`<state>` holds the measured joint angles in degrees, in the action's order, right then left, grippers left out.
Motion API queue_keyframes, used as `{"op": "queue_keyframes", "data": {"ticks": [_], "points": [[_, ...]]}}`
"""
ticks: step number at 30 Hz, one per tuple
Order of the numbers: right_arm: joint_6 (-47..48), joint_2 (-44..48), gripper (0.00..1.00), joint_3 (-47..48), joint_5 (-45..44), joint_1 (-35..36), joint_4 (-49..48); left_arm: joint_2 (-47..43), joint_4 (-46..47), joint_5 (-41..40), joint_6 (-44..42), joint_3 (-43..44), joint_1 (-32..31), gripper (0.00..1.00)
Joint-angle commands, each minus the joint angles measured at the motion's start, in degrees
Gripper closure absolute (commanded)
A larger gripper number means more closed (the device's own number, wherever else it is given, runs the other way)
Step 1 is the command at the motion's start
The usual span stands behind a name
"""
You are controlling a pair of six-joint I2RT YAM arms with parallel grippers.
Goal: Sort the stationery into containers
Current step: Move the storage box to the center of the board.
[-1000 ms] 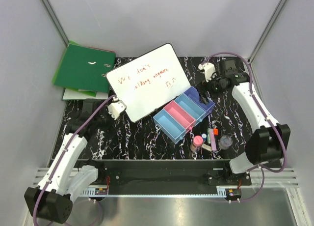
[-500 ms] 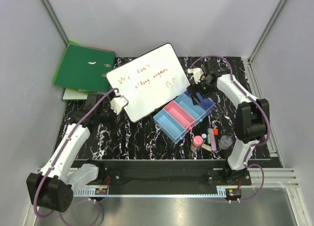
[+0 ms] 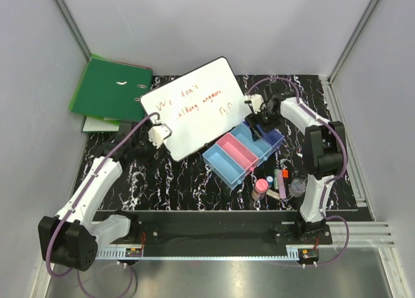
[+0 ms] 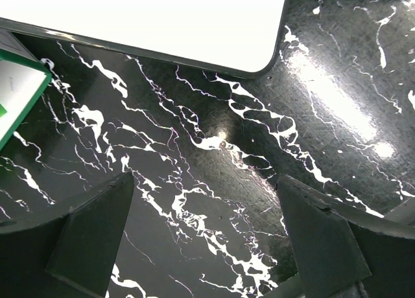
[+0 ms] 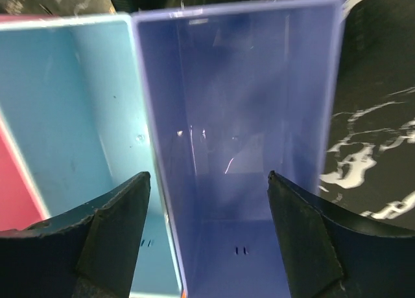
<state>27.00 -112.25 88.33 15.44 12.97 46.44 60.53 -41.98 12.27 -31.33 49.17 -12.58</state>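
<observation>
A: Why does the right gripper (image 3: pixel 262 121) hang over the containers (image 3: pixel 224 163) when it carries nothing?

B: I think it is lining itself up. Its wrist camera looks straight down into the purple bin (image 5: pixel 246 116), which is the end of the row closest to the far right corner of the desk (image 3: pixel 181 181). The jaws stand apart with only the bare bin floor between them. That bin looks empty, and so does what I can see of the light blue bin (image 5: pixel 78 116) beside it.

A: And the stationery (image 3: pixel 279 183)?

B: All of it lies together near the near edge of the desk, on the right side. The pink-capped cylinder (image 3: pixel 260 185) and the clear round pot (image 3: pixel 298 187) are in this group. Nothing is sorted yet, as far as I can judge.

A: The left gripper (image 4: pixel 204 180)?

B: It is wide open and empty, above bare desk just beside the near left corner of the whiteboard (image 4: pixel 149 19). It looks like it is waiting.

A: What differs from a second ago?

B: The right gripper was then already at the purple bin, and it has shifted only a little. The left one crept toward the whiteboard. The stationery and the containers did not move
</observation>
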Motion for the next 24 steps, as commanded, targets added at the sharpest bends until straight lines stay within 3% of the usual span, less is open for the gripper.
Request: {"op": "queue_keyframes", "data": {"ticks": [1, 3, 4, 5, 8, 24], "points": [[-0.20, -0.60, 0.25, -1.85, -1.46, 0.56, -2.31, 1.60, 3.83, -1.81, 1.19, 3.30, -0.60, 0.01], [-0.11, -1.30, 0.38, -2.29, -2.61, 0.47, -2.93, 2.74, 4.97, -1.81, 1.45, 3.57, -0.87, 0.01], [-0.20, -1.57, 0.51, -2.29, -3.13, 0.39, -3.10, 3.27, 5.15, -2.16, 1.54, 4.26, -1.22, 0.01], [-0.11, -1.83, 0.77, -2.20, -4.18, 0.39, -3.02, 3.88, 5.50, -2.25, 1.97, 4.71, -1.39, 0.01], [0.50, -2.01, 1.00, -2.81, -6.03, 0.39, -3.11, 6.00, 6.20, -2.34, 2.24, 5.94, -2.19, 0.01], [5.25, 1.85, 1.00, -8.09, -11.84, -7.17, -5.56, 12.41, 9.64, -6.56, 2.25, 9.63, -9.13, 0.01]]}}
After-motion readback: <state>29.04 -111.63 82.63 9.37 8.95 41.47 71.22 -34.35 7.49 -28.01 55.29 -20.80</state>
